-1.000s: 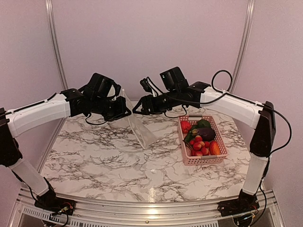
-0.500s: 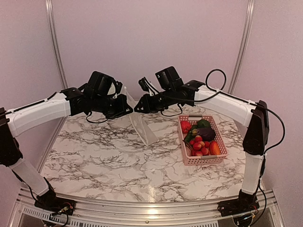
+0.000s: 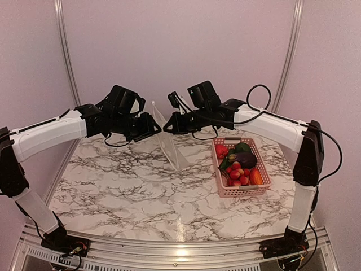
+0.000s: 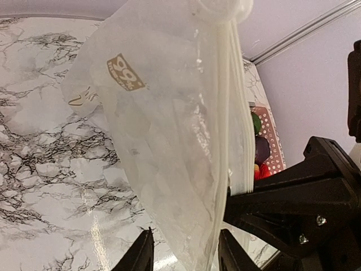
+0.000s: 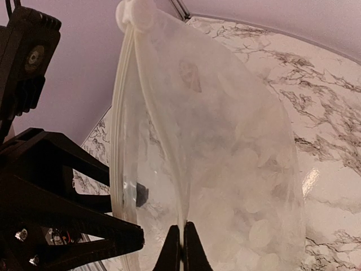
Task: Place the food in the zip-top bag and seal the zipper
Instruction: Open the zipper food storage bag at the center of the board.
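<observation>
The zip-top bag (image 3: 170, 145) hangs between my two grippers above the back of the table, clear with white dots, its lower corner near the marble. My right gripper (image 5: 181, 248) is shut on one layer of the bag's (image 5: 225, 158) mouth edge. The whitish zipper (image 5: 119, 113) strip runs up beside it. My left gripper (image 4: 185, 255) is open, and the bag (image 4: 169, 124) hangs loose between its jaws, with the zipper (image 4: 241, 118) at its right. The food (image 3: 239, 164), red, green, purple and orange toy produce, lies in the pink basket (image 3: 248, 191).
The pink basket stands on the right of the marble table (image 3: 124, 192). The two grippers (image 3: 152, 125) (image 3: 166, 126) nearly touch at the back centre, close to the rear wall. Metal frame posts (image 3: 66, 62) rise at both back corners.
My right gripper has shut on the bag's mouth edge. My left gripper has opened and let go of the bag. Both grippers and the bag have shifted only slightly.
</observation>
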Controlling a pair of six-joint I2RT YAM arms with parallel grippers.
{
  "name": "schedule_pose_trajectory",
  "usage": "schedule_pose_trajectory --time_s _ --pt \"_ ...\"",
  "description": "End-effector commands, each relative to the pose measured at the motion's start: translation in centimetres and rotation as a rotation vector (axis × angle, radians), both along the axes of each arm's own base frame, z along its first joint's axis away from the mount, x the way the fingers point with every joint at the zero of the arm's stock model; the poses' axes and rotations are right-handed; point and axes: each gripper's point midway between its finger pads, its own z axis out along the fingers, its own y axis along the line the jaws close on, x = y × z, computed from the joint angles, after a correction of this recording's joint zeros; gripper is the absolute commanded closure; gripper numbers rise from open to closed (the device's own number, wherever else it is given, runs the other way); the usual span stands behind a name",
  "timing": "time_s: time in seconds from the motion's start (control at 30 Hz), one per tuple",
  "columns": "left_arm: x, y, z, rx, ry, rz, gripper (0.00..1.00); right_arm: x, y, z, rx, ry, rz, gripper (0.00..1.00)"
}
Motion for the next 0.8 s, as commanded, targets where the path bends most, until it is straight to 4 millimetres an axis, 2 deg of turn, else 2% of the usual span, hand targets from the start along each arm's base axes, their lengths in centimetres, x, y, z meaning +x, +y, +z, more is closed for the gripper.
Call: schedule_pose_trajectory --time_s 0.0,0.1,0.23,0.33,0.5,0.53,0.63,0.77 --pt "0.6 -0.2 -1.5 0.031 0.005 0.018 0.6 -0.5 0.8 3.7 0.095 -0.064 0.024 1.0" --pt "0.9 -0.2 -1.9 0.046 0.002 0.026 0.61 -0.6 0.9 3.8 0.101 -0.063 0.029 1.0" --pt "1.6 0.5 -3.4 0.122 0.024 0.079 0.64 -0.6 0.8 4.3 0.115 -0.075 0.02 1.0" --pt "1.9 2.2 -3.9 0.198 0.027 0.143 0.75 0.1 -0.1 4.8 0.1 -0.095 -0.04 1.0" --pt "2.0 7.5 -1.4 0.323 -0.063 0.333 1.0 2.3 -3.7 3.5 -0.087 -0.104 -0.235 1.0" --pt "2.0 8.2 -0.7 0.335 -0.087 0.357 1.0 2.3 -4.2 3.2 -0.111 -0.098 -0.254 1.0" --pt "2.1 8.4 0.9 0.33 -0.131 0.352 1.0 2.7 -5.4 2.6 -0.158 -0.092 -0.309 1.0" --pt "2.1 8.0 1.1 0.327 -0.122 0.332 1.0 2.7 -5.5 2.6 -0.154 -0.078 -0.328 1.0"
